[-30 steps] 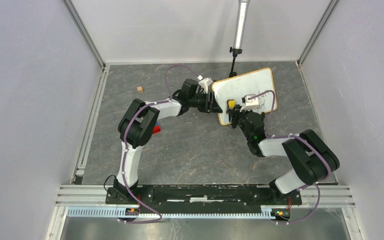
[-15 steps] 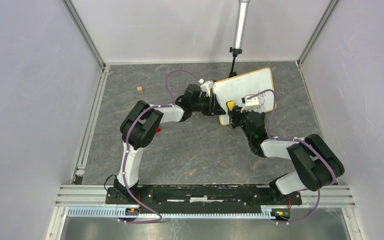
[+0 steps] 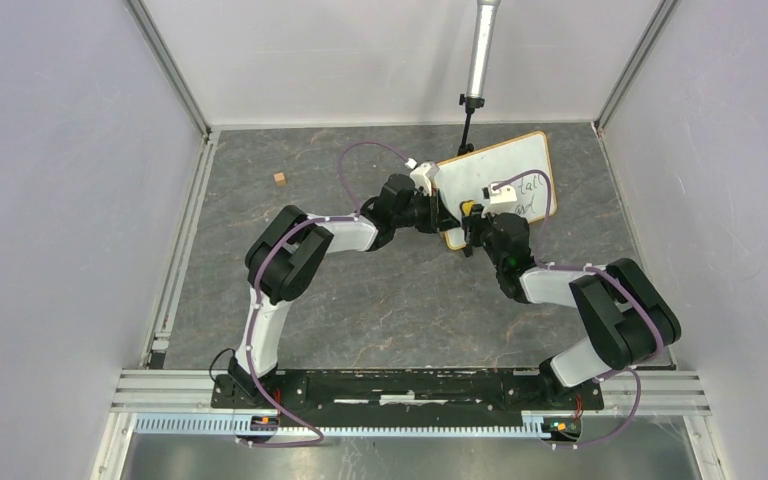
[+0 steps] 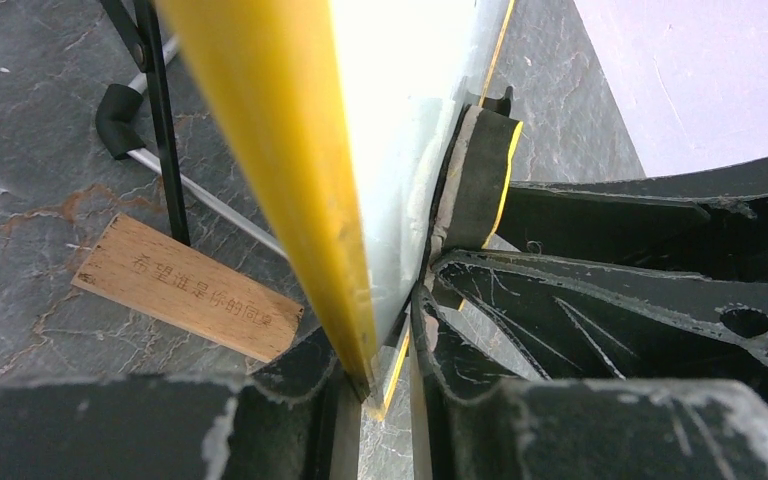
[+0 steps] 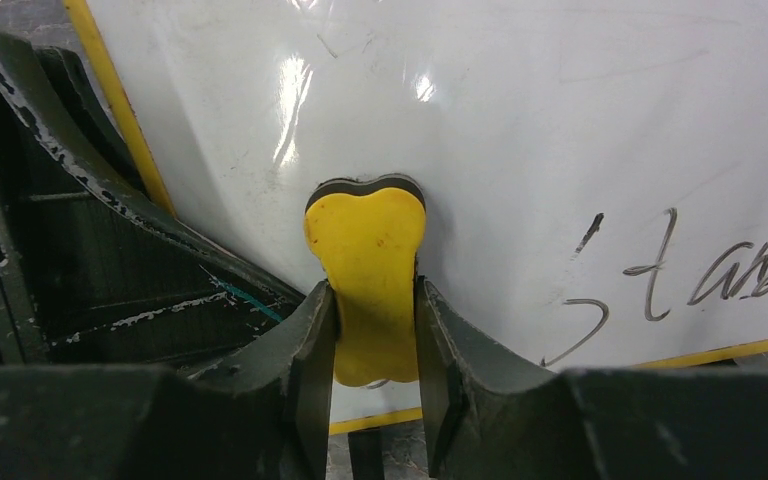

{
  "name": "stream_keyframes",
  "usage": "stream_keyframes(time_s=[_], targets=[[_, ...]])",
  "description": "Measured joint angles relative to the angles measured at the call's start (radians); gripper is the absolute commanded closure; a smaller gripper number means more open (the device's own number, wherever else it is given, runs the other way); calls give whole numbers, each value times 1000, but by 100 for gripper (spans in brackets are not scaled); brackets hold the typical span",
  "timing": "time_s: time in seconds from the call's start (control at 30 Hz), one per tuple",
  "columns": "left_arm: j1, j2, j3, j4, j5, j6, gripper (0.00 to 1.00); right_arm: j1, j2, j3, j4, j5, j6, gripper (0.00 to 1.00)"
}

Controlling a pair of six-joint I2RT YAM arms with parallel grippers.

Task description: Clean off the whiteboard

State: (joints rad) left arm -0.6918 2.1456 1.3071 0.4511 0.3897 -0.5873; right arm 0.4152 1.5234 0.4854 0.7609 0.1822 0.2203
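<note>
The whiteboard (image 3: 505,165) stood on the worktop (image 3: 380,290) in the upper middle of the top view, a bit to the right. The left gripper (image 4: 380,350) was closed on the whiteboard's yellow left edge and held it steady. The right gripper (image 5: 372,300) was closed on a yellow eraser (image 5: 368,260). The eraser's dark pad was pressed on the whiteboard, near its lower left corner.

In the last second the left arm had pushed in toward the right. The whiteboard had turned a little and looked a bit more upright. The eraser had stayed near the same corner. The dark words (image 5: 700,270) were on the right side of the whiteboard, apart from the eraser. The part by the eraser was white, with only faint marks.

So the job did not look done. The eraser probably had to slide right, across the words, while the left gripper held on. If that gripper let go, the whiteboard might tip back on its thin black stand (image 4: 155,100).
</note>
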Motion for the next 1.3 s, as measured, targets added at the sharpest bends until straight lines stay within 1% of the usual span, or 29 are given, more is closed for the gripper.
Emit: stream_keyframes(time_s=[0.2, 0.33, 0.63, 0.77, 0.9, 1.07, 1.23, 1.3], targets=[[-3, -7, -8, -2, -16, 0, 98, -3, -2, -3, 0, -8, 8, 74], [2, -10, -10, -6, -10, 0, 98, -5, -3, -10, 10, -16, 13, 74], [32, -34, -54, -3, 53, -1, 98, -5, 8, -63, 60, -77, 43, 74], [34, -34, -56, 0, 57, -2, 98, -6, 15, -79, 95, -85, 46, 80], [34, -34, -57, 2, 59, -3, 98, -9, 23, -82, 112, -68, 36, 79], [34, -34, -59, 6, 62, -3, 98, -53, 39, -105, 174, -79, 12, 80], [39, -34, -59, 0, 74, -3, 98, -14, 60, -108, 218, -74, -27, 81], [40, -34, -59, 0, 81, -3, 98, 26, 61, -115, 233, -76, -35, 81]])
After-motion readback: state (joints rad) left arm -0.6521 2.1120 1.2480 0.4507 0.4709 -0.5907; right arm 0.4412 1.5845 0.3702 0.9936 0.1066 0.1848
